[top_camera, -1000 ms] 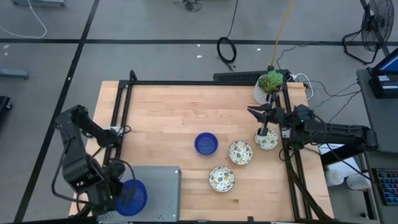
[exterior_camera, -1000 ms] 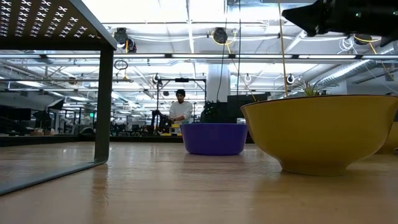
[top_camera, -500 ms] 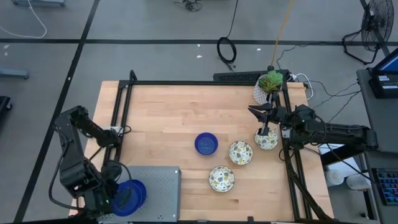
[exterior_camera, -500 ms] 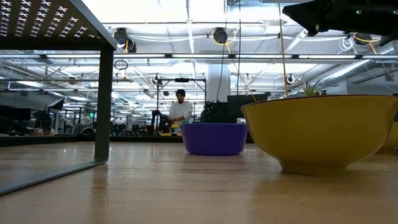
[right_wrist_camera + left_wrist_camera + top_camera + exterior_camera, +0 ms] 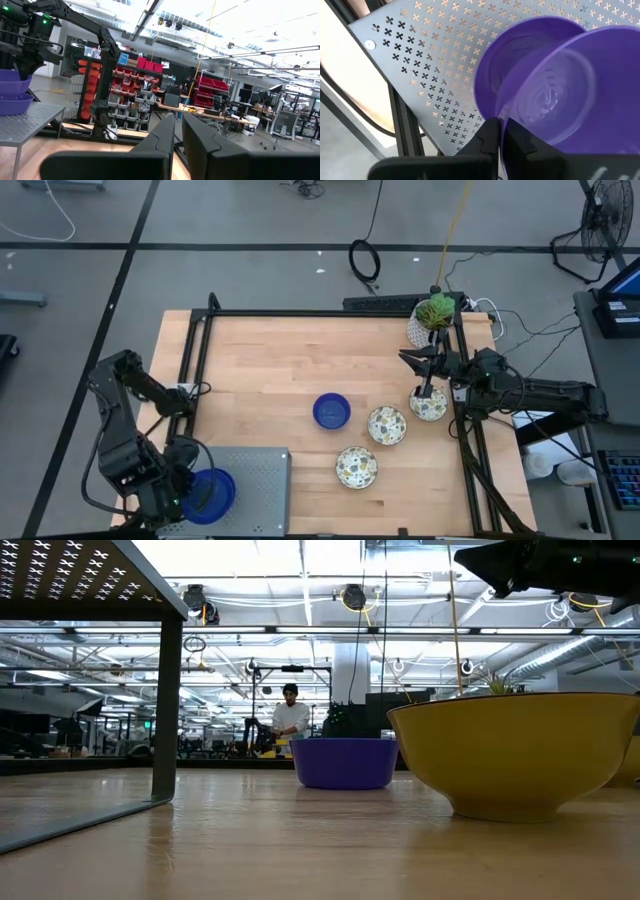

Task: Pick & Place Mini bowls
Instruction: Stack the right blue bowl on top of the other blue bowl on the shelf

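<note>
Change: left gripper (image 5: 196,498) shifted slightly, blue bowl (image 5: 213,493) with it.
Left jaws: pinched on that bowl's rim, above a second blue bowl (image 5: 520,55) on perforated shelf (image 5: 255,480).
Right gripper (image 5: 425,392): closed, apparently empty, over a speckled bowl (image 5: 430,406).
Beyond shelf: one blue bowl (image 5: 331,411), three speckled.

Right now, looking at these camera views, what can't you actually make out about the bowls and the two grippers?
- High view: the left gripper covers part of the blue bowls on the perforated metal platform; how many are stacked is unclear.
- Left wrist view: the held blue bowl runs off the picture's edge and hides most of the one beneath.
- Low view: the near speckled bowl blocks the others behind it.
- High view: the right gripper hides part of the speckled bowl beneath it.
</note>
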Robot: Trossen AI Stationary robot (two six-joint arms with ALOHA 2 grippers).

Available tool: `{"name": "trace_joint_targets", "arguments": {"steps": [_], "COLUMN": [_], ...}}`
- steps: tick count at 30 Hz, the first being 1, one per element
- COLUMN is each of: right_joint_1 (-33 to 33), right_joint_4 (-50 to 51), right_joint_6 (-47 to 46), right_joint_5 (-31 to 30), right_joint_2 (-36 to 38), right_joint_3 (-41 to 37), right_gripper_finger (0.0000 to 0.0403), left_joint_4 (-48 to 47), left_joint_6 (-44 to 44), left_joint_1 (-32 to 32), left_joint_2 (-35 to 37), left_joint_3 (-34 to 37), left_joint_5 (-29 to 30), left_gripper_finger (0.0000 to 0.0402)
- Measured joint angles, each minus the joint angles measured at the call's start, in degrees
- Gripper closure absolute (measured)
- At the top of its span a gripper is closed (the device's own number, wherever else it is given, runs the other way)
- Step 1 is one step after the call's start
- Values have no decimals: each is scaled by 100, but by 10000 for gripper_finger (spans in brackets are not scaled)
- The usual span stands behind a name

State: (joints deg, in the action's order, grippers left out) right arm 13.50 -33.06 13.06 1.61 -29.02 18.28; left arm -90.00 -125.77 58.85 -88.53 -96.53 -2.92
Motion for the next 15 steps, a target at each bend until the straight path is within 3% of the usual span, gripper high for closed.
{"name": "trace_joint_targets", "arguments": {"steps": [9, 15], "right_joint_1": [0, 1], "right_joint_4": [2, 2], "right_joint_6": [0, 0], "right_joint_5": [0, 0], "right_joint_2": [0, 0], "right_joint_3": [0, 2], "right_gripper_finger": [381, 381], "left_joint_4": [-2, -2], "left_joint_6": [64, 157], "left_joint_1": [0, 0], "left_joint_2": [0, 0], "left_joint_3": [0, 0], "left_joint_5": [126, 348], "left_gripper_finger": [345, 346]}}
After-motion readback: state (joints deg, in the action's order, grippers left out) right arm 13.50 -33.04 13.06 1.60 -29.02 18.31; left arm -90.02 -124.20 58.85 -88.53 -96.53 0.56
